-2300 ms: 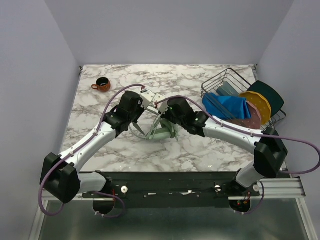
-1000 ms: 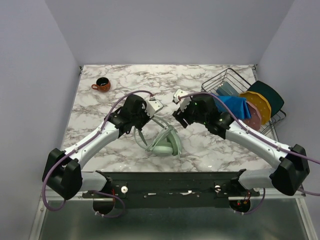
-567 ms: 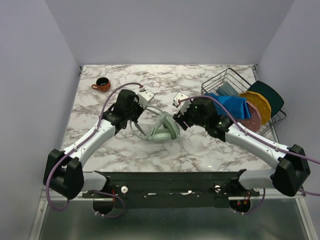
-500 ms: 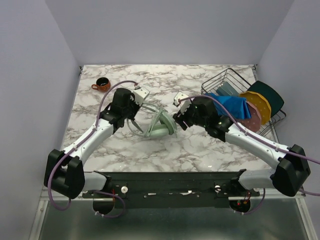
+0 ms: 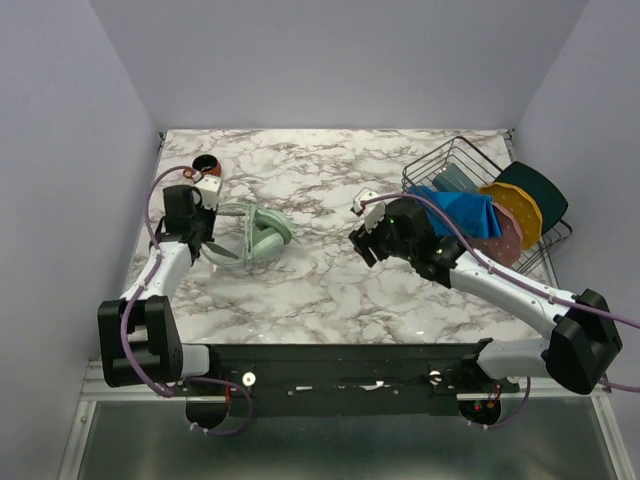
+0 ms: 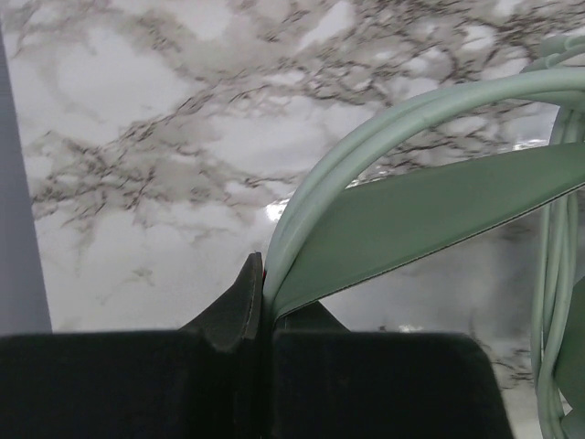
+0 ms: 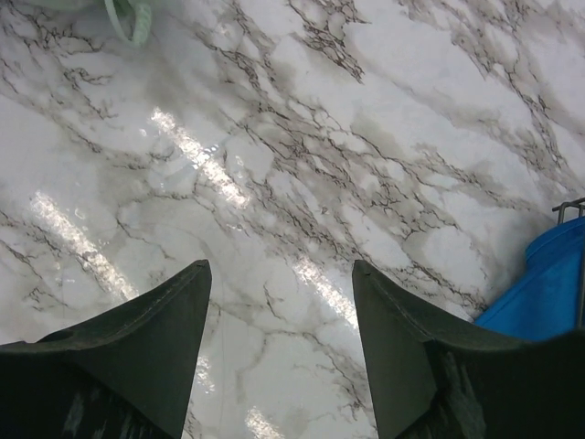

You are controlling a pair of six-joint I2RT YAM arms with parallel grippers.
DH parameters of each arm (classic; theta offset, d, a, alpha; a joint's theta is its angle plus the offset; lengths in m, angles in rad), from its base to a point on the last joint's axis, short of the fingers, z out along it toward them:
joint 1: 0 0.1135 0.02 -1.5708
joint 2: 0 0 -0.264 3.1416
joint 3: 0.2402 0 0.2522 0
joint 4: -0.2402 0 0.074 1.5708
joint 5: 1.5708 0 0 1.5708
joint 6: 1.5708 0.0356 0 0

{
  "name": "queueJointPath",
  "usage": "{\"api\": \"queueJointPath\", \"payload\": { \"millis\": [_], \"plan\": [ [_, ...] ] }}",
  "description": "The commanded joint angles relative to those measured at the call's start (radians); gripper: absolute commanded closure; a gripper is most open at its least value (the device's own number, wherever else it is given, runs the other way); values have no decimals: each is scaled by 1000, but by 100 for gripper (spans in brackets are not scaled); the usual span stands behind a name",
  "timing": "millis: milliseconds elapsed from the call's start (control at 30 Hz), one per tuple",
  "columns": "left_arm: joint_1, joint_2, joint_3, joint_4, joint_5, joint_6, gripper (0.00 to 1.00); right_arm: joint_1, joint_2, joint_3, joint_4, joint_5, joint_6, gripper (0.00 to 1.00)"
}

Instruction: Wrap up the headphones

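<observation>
Headphones [image 5: 258,232]: held up over the table's [image 5: 330,290] left part by the left arm.
Left gripper [image 6: 263,274]: pinching the headphones' slim green band, jaws pressed tight together on it.
Right gripper [image 7: 279,274]: hovering mid-table, jaws standing wide, gripping nothing.
Dish rack [image 5: 437,160]: sitting at the far right corner, carrying a blue cloth [image 5: 455,212] and leaning plates [image 5: 522,210].
Mug [image 5: 205,163]: standing near the far left corner; dark inside.

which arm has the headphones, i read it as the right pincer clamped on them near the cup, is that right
No, it is the left pincer clamped on the headphones near the cup; the left wrist view shows it. The right pincer is open.
</observation>
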Motion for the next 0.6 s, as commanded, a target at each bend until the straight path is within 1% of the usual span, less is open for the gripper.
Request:
{"api": "queueJointPath", "payload": {
  "millis": [0,67,233,300,567],
  "plan": [
    [154,-3,-13,97,154,7,100,-5,-12,-19,9,20,19,28],
    [213,8,-17,112,166,7,100,-4,-9,-20,9,17,19,28],
    [321,85,-5,149,214,1,100,-4,-7,-31,9,8,19,28],
    [347,114,-5,169,231,0,100,-4,-7,-34,9,11,15,28],
    [425,223,9,241,214,-10,100,-5,-1,-42,9,17,7,28]
  ]
}}
